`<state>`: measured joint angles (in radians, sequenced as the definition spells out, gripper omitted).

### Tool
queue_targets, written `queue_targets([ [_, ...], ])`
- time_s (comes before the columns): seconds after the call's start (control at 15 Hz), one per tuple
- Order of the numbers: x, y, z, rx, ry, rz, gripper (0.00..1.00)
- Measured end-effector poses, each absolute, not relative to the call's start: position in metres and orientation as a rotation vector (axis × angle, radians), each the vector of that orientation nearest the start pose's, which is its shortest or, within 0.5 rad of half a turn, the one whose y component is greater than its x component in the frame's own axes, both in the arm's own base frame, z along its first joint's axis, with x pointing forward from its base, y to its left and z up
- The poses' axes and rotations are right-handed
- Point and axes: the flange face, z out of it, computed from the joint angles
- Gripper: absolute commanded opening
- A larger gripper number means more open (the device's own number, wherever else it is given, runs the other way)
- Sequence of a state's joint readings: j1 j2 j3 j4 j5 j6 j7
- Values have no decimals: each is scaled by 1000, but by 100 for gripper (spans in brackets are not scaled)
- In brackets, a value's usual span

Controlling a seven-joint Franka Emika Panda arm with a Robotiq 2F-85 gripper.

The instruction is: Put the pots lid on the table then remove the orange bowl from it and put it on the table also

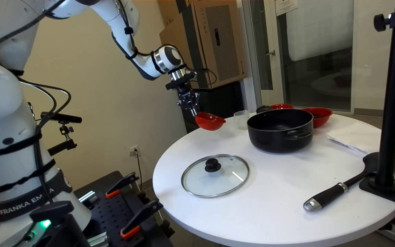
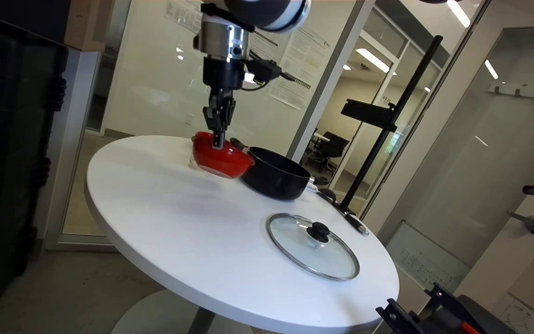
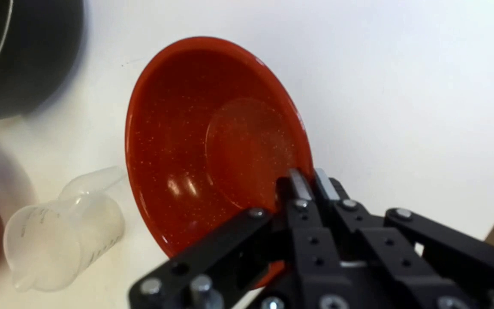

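Pinched the glossy round red-orange bowl (image 3: pixel 212 141) by its rim in close-set jaws, tilted below the black two-fingered gripper (image 3: pixel 309 176).

Both exterior views overlook the table (image 1: pixel 269 199); the wrist view faces down, close

In an exterior view, two red dishes (image 1: pixel 324 120) behind the pot (image 1: pixel 276 138) are partly covered by it, and a dark patch (image 1: pixel 317 116) inside one cannot be made out. In the wrist view, much of the pot is cut off, and the orange bowl (image 3: pixel 212 133) near it is partly hidden by the claw (image 3: pixel 313 184).
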<state>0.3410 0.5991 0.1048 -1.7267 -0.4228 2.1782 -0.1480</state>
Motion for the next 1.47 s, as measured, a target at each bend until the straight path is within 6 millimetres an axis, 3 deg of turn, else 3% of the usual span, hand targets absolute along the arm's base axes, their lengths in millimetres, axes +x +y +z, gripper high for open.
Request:
queue_targets([
  [0.27, 576, 224, 186, -3169, -1440, 89, 2],
  [0.47, 560, 199, 167, -3201, -1456, 53, 2],
  [0.73, 542, 183, 159, -3230, -1476, 13, 2],
  [1.47, 511, 164, 156, -3253, -1541, -157, 2],
])
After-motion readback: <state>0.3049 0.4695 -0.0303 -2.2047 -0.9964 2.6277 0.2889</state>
